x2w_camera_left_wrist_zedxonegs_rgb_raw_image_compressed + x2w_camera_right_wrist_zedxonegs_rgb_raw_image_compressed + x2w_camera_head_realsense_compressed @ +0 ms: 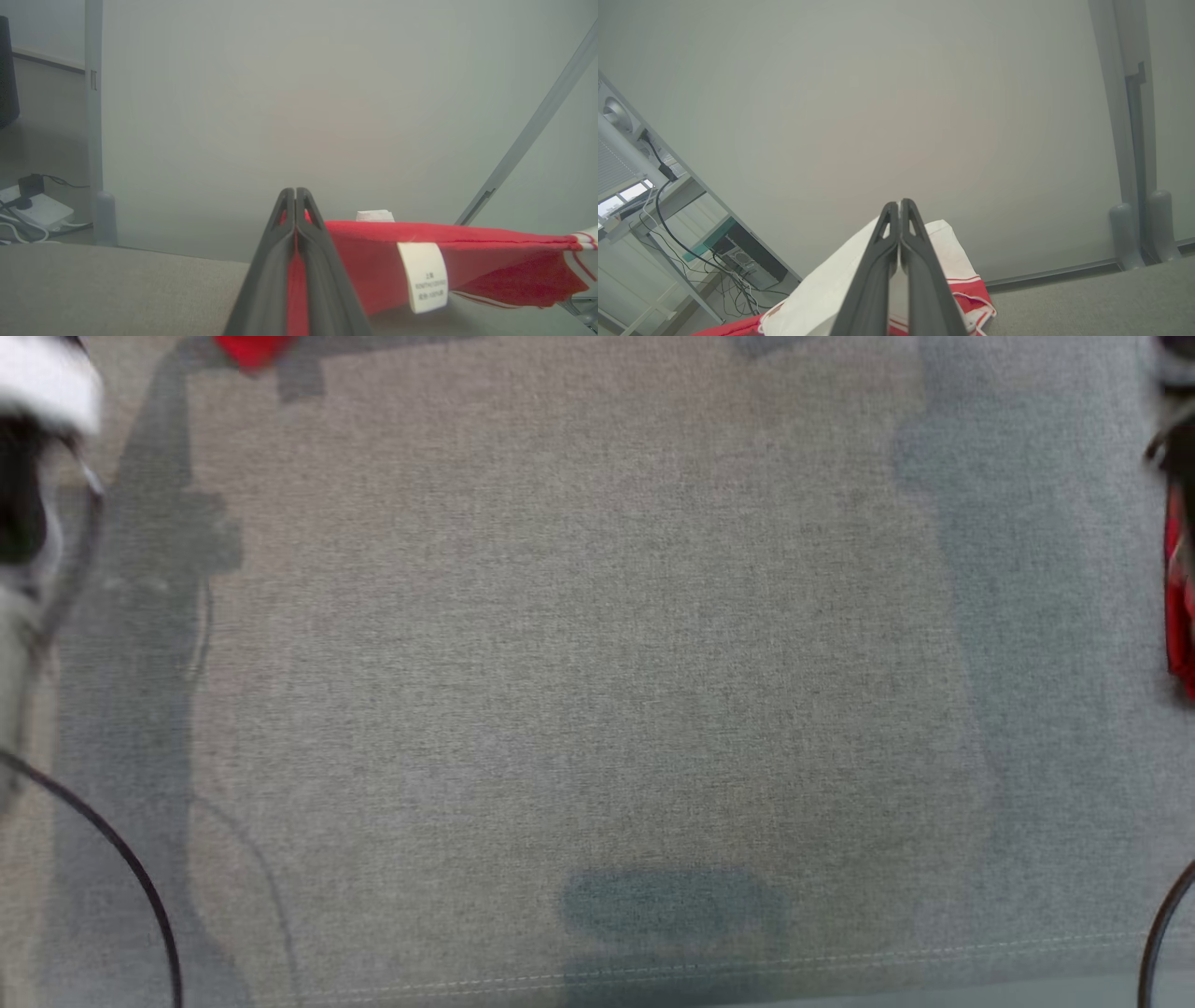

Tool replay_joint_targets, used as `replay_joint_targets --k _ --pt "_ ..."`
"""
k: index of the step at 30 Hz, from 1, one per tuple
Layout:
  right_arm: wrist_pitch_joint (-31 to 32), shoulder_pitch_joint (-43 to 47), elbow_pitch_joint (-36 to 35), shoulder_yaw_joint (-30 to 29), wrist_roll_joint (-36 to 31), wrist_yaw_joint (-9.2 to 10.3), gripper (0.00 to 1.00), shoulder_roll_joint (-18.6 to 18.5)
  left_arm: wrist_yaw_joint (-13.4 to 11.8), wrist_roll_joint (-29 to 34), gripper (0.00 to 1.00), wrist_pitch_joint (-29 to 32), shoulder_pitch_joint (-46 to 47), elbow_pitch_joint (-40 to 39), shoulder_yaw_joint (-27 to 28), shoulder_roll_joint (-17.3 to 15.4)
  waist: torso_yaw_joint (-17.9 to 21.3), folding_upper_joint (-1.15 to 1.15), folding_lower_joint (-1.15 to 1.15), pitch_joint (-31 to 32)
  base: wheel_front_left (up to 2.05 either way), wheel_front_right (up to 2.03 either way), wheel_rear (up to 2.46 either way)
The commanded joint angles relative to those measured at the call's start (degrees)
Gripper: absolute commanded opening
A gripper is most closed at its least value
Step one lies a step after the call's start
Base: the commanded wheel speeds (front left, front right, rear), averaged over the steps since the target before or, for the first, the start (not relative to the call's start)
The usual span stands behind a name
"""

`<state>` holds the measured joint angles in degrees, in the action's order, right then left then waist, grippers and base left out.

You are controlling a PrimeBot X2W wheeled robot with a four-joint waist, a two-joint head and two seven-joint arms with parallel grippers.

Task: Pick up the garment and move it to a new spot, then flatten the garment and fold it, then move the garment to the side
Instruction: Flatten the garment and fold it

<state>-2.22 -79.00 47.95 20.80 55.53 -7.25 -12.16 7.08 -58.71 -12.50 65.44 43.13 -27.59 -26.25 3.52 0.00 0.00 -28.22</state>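
Note:
The garment (472,261) is red with white striped trim and a white care label (423,277). In the left wrist view it stretches rightwards from my left gripper (295,192), which is shut on its red edge a little above the grey cloth surface. My right gripper (899,204) is shut on a white and red part of the garment (817,294). In the head view, a red bit of the garment shows at the top left (250,347) and another red thing at the right edge (1181,607). My pale left arm (37,392) sits blurred at the left edge.
A grey fabric surface (597,663) spreads before me, with a stitched front edge (747,969). Black cables (131,868) hang at both lower corners. A power strip (35,210), metal posts (93,116), and a computer tower (742,259) stand beyond, against a plain grey wall.

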Motion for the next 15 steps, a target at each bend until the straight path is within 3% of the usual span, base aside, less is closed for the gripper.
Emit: replay_joint_targets --k 1,6,15 --pt "1.7 5.2 -3.5 1.4 2.8 -0.24 0.0 -1.0 0.4 -2.1 0.0 -1.2 -3.4 -1.3 0.9 -2.5 0.6 0.0 0.0 -0.4 0.0 0.0 0.0" --pt "3.8 18.4 -10.1 5.3 10.7 -0.24 0.0 -5.7 0.4 -4.6 0.0 -2.4 -13.8 -3.8 -1.3 -2.1 0.1 0.0 0.0 2.0 0.0 0.0 0.0" --pt "2.4 35.2 -20.2 9.4 20.3 -0.24 0.0 -11.4 0.4 0.3 0.0 -2.5 -29.9 -9.4 9.9 2.2 -1.2 0.0 0.0 10.3 0.0 0.0 0.0"
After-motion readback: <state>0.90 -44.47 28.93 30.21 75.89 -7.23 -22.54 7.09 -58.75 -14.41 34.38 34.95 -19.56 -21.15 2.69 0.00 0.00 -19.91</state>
